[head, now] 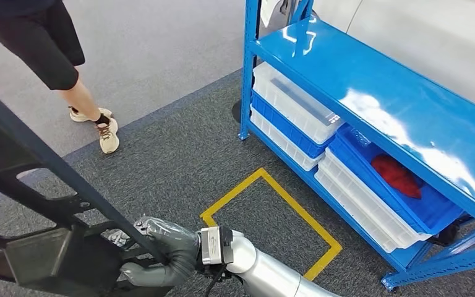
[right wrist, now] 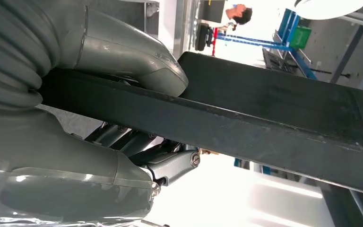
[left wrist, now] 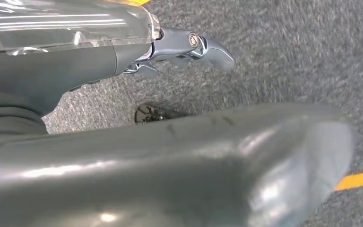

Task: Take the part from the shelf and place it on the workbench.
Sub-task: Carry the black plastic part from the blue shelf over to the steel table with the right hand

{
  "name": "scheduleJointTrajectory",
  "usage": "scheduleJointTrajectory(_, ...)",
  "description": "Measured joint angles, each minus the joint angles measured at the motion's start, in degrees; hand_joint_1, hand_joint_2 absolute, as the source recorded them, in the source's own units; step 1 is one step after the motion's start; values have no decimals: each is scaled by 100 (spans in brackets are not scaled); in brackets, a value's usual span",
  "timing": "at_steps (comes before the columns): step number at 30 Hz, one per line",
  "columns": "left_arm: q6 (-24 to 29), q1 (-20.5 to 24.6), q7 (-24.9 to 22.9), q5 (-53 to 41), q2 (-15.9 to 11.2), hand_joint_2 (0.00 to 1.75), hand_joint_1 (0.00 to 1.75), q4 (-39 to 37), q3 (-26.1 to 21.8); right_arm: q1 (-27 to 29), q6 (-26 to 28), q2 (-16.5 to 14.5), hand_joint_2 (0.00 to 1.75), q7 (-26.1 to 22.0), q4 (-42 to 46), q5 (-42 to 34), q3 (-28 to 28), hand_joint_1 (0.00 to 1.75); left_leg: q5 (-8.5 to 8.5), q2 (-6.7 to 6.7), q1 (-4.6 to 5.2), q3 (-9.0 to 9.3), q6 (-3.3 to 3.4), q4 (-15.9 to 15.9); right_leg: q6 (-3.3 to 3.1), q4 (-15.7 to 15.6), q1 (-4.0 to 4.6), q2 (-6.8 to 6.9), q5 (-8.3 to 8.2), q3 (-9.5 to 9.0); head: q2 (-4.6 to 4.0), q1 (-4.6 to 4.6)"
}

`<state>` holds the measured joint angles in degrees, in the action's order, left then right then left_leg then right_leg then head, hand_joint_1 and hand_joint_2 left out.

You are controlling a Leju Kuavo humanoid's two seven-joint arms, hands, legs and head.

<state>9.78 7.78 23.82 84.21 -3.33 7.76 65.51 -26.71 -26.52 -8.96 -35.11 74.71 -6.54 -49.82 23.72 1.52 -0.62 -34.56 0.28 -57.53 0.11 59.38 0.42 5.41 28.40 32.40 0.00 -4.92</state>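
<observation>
From the head view the right hand (head: 164, 250) grips a bar of the black frame part (head: 43, 204), already off the blue shelf (head: 371, 93); the left hand (left wrist: 184, 47) hangs apparently empty; the right wrist view shows the grip, so carry level.

The part (head: 43, 204) is a large black frame of flat bars with open gaps and a boxy section at its lower end. It is held up off the carpeted floor, tilted, one bar (right wrist: 246, 123) clamped in the right hand (head: 164, 250).
</observation>
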Motion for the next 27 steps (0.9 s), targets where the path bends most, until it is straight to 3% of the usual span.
scheduleJointTrajectory(1,-5,8,2,-1,11,0,0,0,12,13,2,3,175,-9,-4,17,22,175,-17,-59,-16,5,32,18,23,224,-13,-155,143,93,0,0)
scheduleJointTrajectory(3,-16,35,3,-2,25,0,0,0,27,58,2,20,175,-25,-21,37,66,175,-28,-184,-20,-8,65,19,40,968,-37,-444,509,441,0,1)
scheduleJointTrajectory(4,-21,43,3,-2,26,0,0,0,34,90,2,33,175,-31,-34,41,82,175,-29,-258,-19,-13,72,16,45,1317,-42,-499,624,624,0,1)
scheduleJointTrajectory(5,-23,43,3,-2,27,0,0,0,43,120,2,46,175,-37,-50,44,94,175,-29,-338,-18,-16,72,10,47,1508,-47,-518,634,741,0,1)
scheduleJointTrajectory(6,-27,40,4,-2,27,0,0,0,53,143,4,55,175,-47,-62,46,105,175,-27,-419,-17,-15,69,1,44,1482,-54,-527,528,760,0,1)
scheduleJointTrajectory(7,-30,37,11,-3,27,0,0,0,62,160,4,62,175,-64,-70,52,116,175,-21,-502,-17,-12,61,-12,34,1229,-61,-554,320,672,0,1)
scheduleJointTrajectory(9,-33,44,58,-2,32,0,0,0,75,178,-5,66,175,-130,-78,88,155,175,-1,-655,-17,-25,26,-55,0,458,-90,-798,-108,371,0,1)
scheduleJointTrajectory(11,-33,66,139,-1,34,0,0,0,84,204,-21,64,175,-213,-85,149,220,175,9,-789,-31,-72,-40,-89,-17,18,-100,-1022,-256,200,0,1)
scheduleJointTrajectory(12,-37,72,182,-1,29,0,0,-1,90,225,-19,59,175,-243,-87,186,255,175,3,-852,-46,-94,-83,-87,-26,-16,-91,-1035,-233,183,0,1)
scheduleJointTrajectory(14,-51,71,239,1,-4,0,0,-4,112,266,5,24,175,-265,-78,257,322,175,-2,-906,-75,-115,-160,-80,-74,-75,-87,-907,-245,147,0,1)
scheduleJointTrajectory(16,-73,104,267,-1,-40,0,0,-10,150,304,59,-27,175,-272,-36,330,391,175,146,-653,-62,-234,-204,-336,-139,-150,-105,-747,-266,86,0,-1)
scheduleJointTrajectory(18,-98,193,276,-2,-68,0,0,-15,199,367,117,-52,175,-266,24,409,468,175,475,-330,-59,-554,-241,-1009,-183,-175,-81,-566,-259,52,0,-1)
scheduleJointTrajectory(20,-127,263,266,-5,-98,0,0,-19,263,440,157,-56,175,-246,56,478,530,175,678,-229,-70,-853,-273,-1613,-197,-172,-59,-392,-241,47,0,-1)
scheduleJointTrajectory(21,-140,276,256,-7,-111,0,0,-22,295,469,170,-57,175,-234,65,502,550,175,639,-205,-73,-870,-283,-1653,-195,-171,-55,-317,-230,44,0,-1)
scheduleJointTrajectory(22,-148,283,244,-9,-125,0,0,-26,324,490,179,-59,175,-222,82,520,566,175,503,-180,-73,-768,-287,-1468,-187,-167,-54,-251,-217,35,0,-1)
scheduleJointTrajectory(24,-155,318,223,-13,-146,0,0,-33,376,509,185,-69,175,-192,136,543,607,175,155,0,-54,-348,-276,-702,-153,-154,-40,-132,-179,7,0,0)
scheduleJointTrajectory(26,-166,400,205,-16,-159,0,0,-36,437,530,190,-78,175,-151,185,555,655,175,19,188,-1,-71,-191,-168,-103,-130,2,-19,-139,-11,0,1)
scheduleJointTrajectory(27,-175,436,199,-18,-160,0,0,-37,472,555,192,-79,175,-126,196,562,673,175,41,217,27,-45,-140,-98,-78,-127,22,40,-126,-19,0,1)
